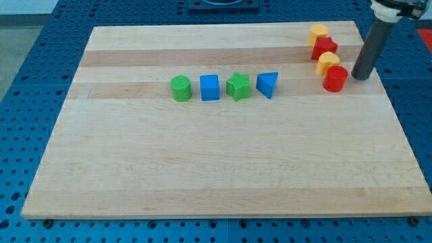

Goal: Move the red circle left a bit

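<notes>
The red circle [335, 79] sits near the view's upper right on the wooden board [223, 169]. My tip [360, 77] stands just to the right of it, very close, touching or nearly so. A yellow block [328, 62] sits right above the red circle, touching it or nearly. A red star-like block [325, 47] lies above that, and another yellow block [318, 32] is at the top of this cluster.
A row of blocks lies across the view's upper middle: a green circle [181, 88], a blue square [210, 87], a green star [238, 86] and a blue triangle-like block [267, 84]. The board's right edge runs close to my tip.
</notes>
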